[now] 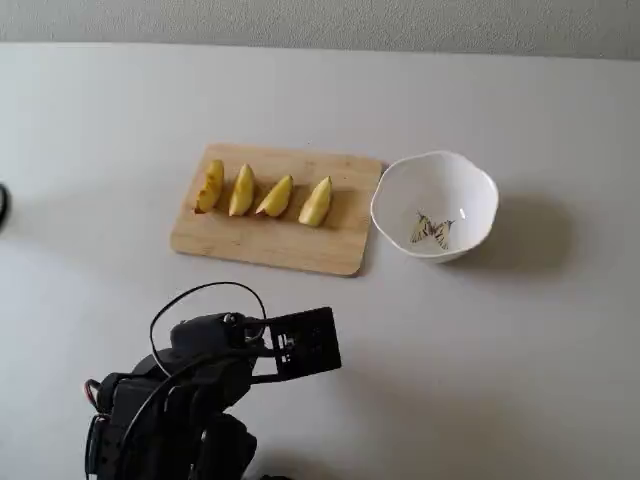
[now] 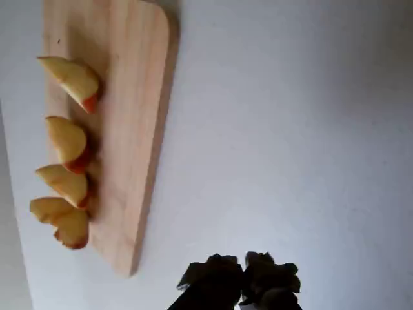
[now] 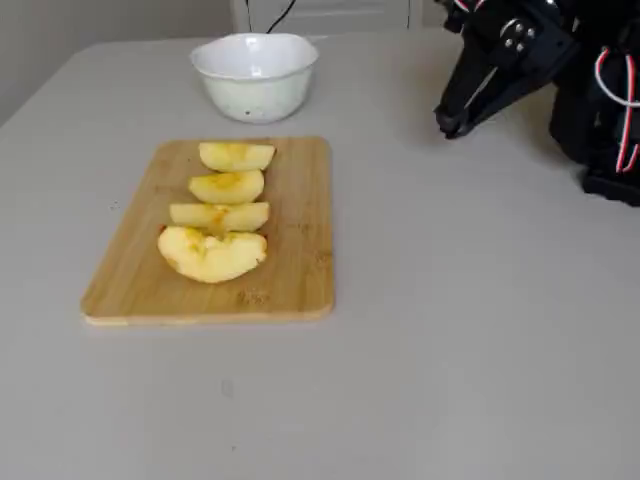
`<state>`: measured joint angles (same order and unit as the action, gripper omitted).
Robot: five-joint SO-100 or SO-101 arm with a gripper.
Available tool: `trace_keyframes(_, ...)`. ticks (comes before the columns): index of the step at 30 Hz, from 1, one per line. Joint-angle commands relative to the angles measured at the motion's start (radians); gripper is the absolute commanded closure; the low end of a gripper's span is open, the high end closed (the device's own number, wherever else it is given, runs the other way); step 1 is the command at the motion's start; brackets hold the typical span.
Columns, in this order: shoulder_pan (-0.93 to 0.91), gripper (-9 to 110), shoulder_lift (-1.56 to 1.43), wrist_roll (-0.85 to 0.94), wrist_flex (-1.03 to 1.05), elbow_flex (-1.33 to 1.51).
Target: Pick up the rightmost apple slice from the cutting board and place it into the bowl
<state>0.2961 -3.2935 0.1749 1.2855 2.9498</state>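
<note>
I'm looking at the rightmost apple slice (image 1: 316, 201) on the cutting board (image 1: 262, 243), at nine o'clock from the bowl (image 1: 478, 186). It looks light, firm and wet-slick, so I'd pinch across its plump middle. My gripper (image 2: 243, 279) hangs over bare surface, fingers clenched, empty.

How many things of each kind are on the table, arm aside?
Apple slices: 4
Cutting board: 1
Bowl: 1
Total: 6
</note>
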Motion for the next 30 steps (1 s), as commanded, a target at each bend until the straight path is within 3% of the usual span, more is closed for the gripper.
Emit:
trace_keyframes(1, 0.006, 101, 0.0, 0.032, -0.002, 0.021)
trace_keyframes(10, -0.038, 101, 0.0, 0.293, -0.143, 0.038)
trace_keyframes(20, -0.077, 98, 0.028, 0.652, -0.229, -0.155)
trace_keyframes(30, -0.133, 80, 0.902, 1.011, -0.325, -0.709)
